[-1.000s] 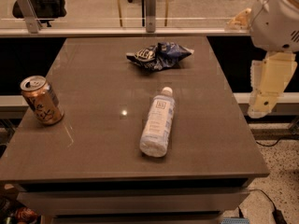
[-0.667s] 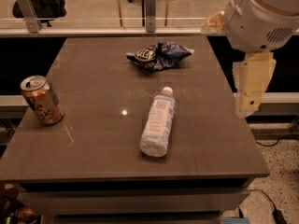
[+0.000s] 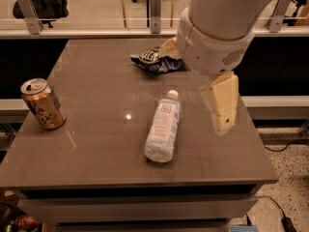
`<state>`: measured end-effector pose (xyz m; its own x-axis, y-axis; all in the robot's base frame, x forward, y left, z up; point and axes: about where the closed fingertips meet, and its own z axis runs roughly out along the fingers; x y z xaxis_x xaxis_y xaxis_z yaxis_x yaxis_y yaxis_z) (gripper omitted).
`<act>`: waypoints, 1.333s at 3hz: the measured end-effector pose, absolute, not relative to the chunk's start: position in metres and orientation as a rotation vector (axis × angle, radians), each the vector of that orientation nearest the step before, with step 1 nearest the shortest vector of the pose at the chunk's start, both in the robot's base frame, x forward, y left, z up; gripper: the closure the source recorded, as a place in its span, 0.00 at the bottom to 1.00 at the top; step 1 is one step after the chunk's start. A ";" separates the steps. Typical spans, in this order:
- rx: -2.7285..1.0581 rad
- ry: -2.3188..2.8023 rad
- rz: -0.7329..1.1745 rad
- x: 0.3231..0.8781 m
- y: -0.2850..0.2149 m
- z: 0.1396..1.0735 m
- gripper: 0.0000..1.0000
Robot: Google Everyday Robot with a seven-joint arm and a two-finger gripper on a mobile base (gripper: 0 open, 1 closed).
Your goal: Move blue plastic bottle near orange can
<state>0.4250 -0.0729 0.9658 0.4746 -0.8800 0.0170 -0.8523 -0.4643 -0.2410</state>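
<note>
Clear plastic with a pale blue-white label: the blue plastic bottle (image 3: pixel 163 127) lies on its side near the middle of the grey-brown table (image 3: pixel 96 76), white cap pointing toward the far edge, base toward the near edge. The orange can (image 3: pixel 43 104) stands upright at the left edge, well apart from the bottle. A dark blue chip bag (image 3: pixel 157 62) lies crumpled beyond the bottle's cap, not touching it.

The gripper (image 3: pixel 223 120) hangs above the right side of the table, to the right of the bottle and clear of it, under the bulky white arm (image 3: pixel 217 28). It is spread wide open.

Handling assessment: the bottle is judged light and thin-walled, likely to dent under a hard squeeze. Being round and smooth, it may roll sideways if nudged off-centre. The soundest hold appears to be across the labelled mid-body, square to its long axis. The cap end is narrow and a poorer purchase.

Markings: the bottle label carries a dark square logo just below the cap; its content is not legible. The can bears dark script lettering on orange-gold metal, unreadable here, and a silver top with pull tab. White print on the bag is not legible.
</note>
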 end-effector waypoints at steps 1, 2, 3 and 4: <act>-2.658 1.356 -0.216 0.417 -0.046 0.946 0.00; -2.760 1.254 -0.215 0.416 -0.027 0.928 0.00; -2.824 1.201 -0.211 0.423 -0.017 0.908 0.00; -2.854 1.186 -0.205 0.433 -0.017 0.887 0.00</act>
<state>0.4332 -0.0174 0.8868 0.6982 -0.7081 0.1053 -0.7023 -0.7061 -0.0912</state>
